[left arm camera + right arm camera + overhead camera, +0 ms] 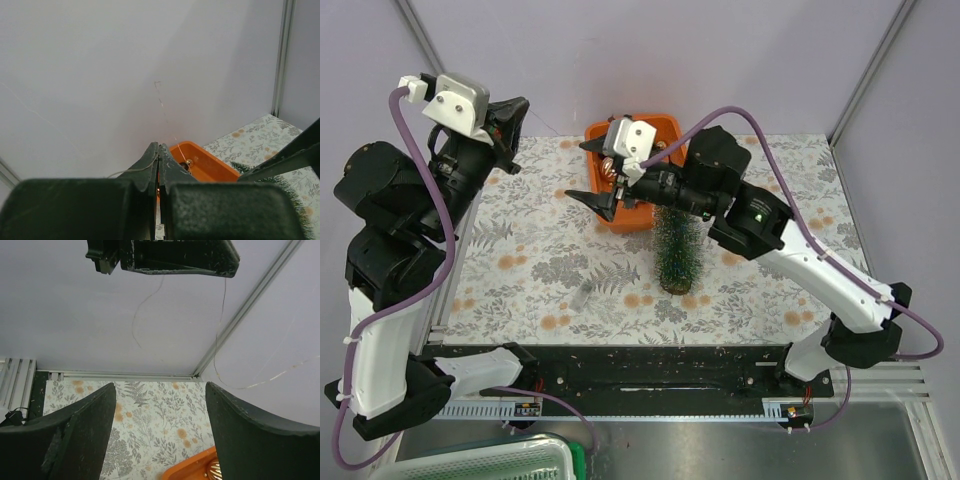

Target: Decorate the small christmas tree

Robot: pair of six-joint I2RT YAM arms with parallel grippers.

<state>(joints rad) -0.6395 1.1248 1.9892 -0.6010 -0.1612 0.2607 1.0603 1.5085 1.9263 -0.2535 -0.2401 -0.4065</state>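
The small christmas tree (678, 250) stands upright on its wooden base at the middle of the tablecloth; its bristles also show in the left wrist view (292, 192). My left gripper (520, 110) is raised at the back left, shut on a thin thread (165, 107) that runs toward an ornament with a gold cap (188, 162) in the orange tray (215, 167). My right gripper (582, 170) is open and empty over the tray's left side (665, 122). The right wrist view shows its wide-open jaws (160, 387), a gold ribbed ornament (215, 471), and the left gripper's fingers (190, 257) above with thread (134, 325) hanging.
The orange tray (192, 467) sits at the back middle, just behind the tree. Purple walls close off the back and both sides. A green-rimmed bin (490, 462) sits below the table's near left edge.
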